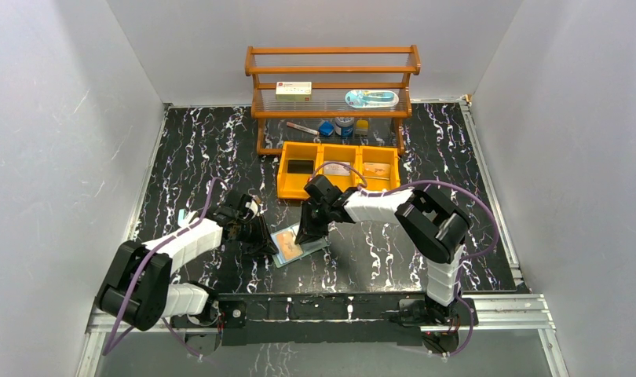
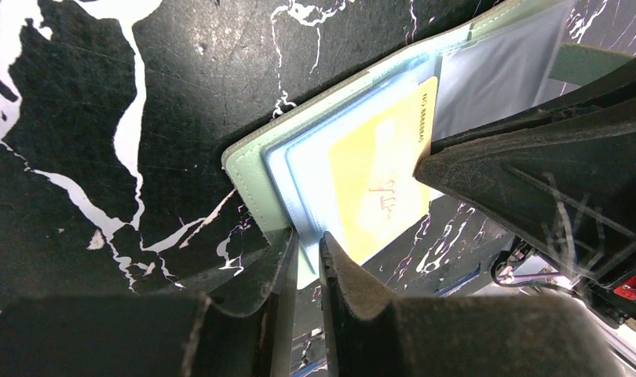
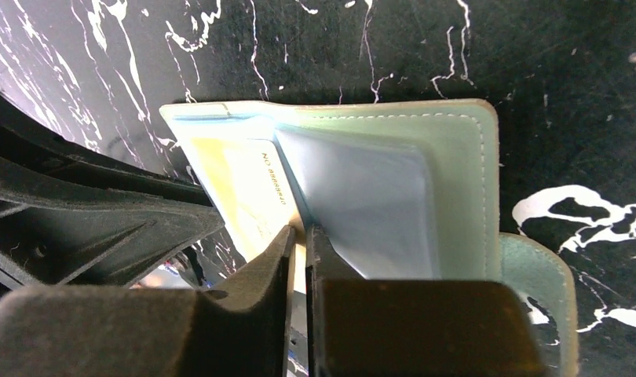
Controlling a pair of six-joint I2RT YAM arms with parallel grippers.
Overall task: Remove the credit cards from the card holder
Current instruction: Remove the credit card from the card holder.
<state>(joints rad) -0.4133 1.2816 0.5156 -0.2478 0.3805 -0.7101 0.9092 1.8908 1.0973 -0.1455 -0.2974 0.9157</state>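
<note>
Card holder [image 1: 297, 243] is lying open on the bench [image 1: 425, 259], just before the orange bins [image 1: 287, 188]. Left gripper [image 2: 305, 259] jaws, narrow, are pinching its green edge, apparently anchoring it, while right gripper [image 3: 299, 247] jaws are nipping the yellow credit card [image 2: 378, 181] for withdrawal.

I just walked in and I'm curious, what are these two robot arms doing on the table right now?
Both arms are working on the open card holder, which lies on the table near their bases. The left gripper is pinched on one edge of the holder, apparently to steady it. The right gripper has closed on what looks like the edge of the yellow card. That card sits mostly inside its clear pocket and has not been pulled out yet.
</note>
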